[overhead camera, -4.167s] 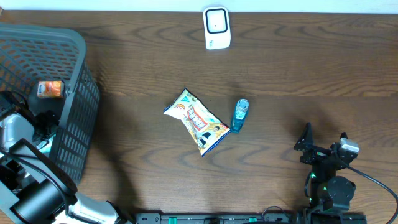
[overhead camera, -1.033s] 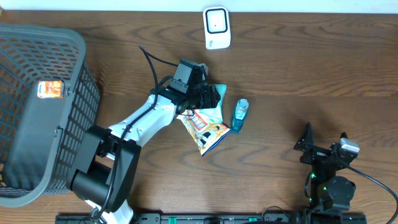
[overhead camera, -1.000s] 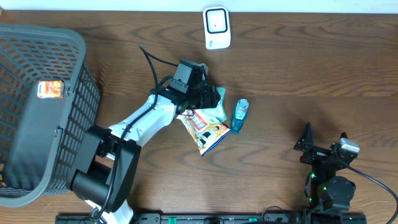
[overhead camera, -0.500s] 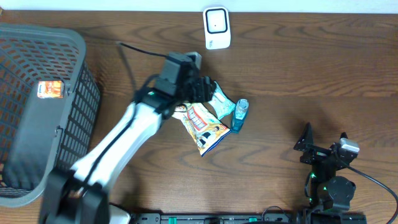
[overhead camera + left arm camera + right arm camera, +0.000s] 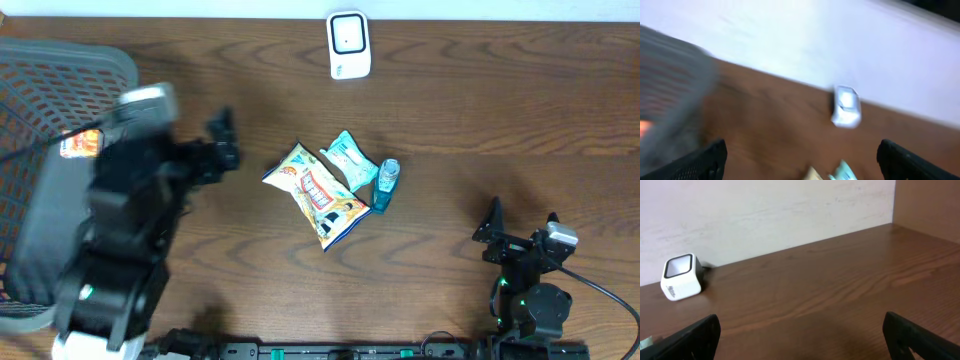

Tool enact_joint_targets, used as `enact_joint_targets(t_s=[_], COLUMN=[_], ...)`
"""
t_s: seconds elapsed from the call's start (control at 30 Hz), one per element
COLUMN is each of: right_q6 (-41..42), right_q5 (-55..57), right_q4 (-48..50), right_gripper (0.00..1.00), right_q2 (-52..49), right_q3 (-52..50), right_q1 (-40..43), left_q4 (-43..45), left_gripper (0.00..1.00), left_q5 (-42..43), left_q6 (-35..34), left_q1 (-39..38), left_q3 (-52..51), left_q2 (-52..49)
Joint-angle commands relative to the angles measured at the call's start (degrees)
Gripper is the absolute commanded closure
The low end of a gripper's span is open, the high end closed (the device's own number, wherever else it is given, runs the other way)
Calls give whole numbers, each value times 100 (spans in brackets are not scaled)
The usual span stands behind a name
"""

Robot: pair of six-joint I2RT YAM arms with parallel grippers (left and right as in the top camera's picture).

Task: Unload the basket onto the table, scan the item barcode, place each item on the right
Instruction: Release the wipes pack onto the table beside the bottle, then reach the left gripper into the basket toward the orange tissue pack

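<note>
**Overhead.** Since the frame half a second earlier, the left arm has swung away from the pile toward 9 o'clock. The teal packet (image 5: 348, 160) it carried now lies on the table (image 5: 470, 110) near the centre. This packet, probably the item to scan, rests against the snack bag (image 5: 318, 195) and just beside the small blue bottle (image 5: 386, 184). The scanner (image 5: 348, 45) stands at 12 o'clock, well apart from all three. The left claw (image 5: 222, 150) is motion-blurred, near the basket (image 5: 125, 75) at 9 o'clock. The basket holds one orange pack (image 5: 80, 143); the arm hides part of its floor. The right claw (image 5: 522, 228) sits at 4 o'clock.

**Left wrist.** The view is blurred. The fingertips stand wide apart at the lower corners, with nothing between them. The scanner (image 5: 846, 106) is just right of the centre and the basket wall (image 5: 670, 115) at 9.

**Right wrist.** The fingertips are wide apart and empty. The scanner (image 5: 682, 276) is at 10 o'clock.

**Risks.**
- The packet crowds the snack bag and the bottle, so a pick could catch two things or knock the bottle over.
- The barcode face cannot be told, so the wrong side may be shown to the scanner.
- The fast-moving left arm may clip the basket rim.
</note>
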State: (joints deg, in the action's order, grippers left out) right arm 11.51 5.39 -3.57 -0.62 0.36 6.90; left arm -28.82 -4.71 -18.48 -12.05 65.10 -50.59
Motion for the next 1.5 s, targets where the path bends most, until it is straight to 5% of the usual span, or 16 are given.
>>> enact_joint_targets(t_s=[0.0,0.47,0.63,0.97,1.47], right_q6=[-42,-42,-42,-42,-42], right_q5=[9,9,9,9,9], right_q4=[-17,-15,-15,-17,-15], right_gripper=[1,1,1,1,1], right_q2=[31,31,31,31,31], right_q3=[-4,-4,-4,-4,-4], right_q1=[28,28,28,28,28], left_q4=[-219,-1272,-1237,-1360,-1078], left_gripper=[3,0,0,0,5], left_q5=[-520,-494,-501,-498,-474], left_q6=[92,22,258,2446,2944], left_q1=[695,3390,3641,3775,3775], left_q3=[446,2100,2100,2098,2052], left_q2=[166,-1585,-2343,-3823,-4666])
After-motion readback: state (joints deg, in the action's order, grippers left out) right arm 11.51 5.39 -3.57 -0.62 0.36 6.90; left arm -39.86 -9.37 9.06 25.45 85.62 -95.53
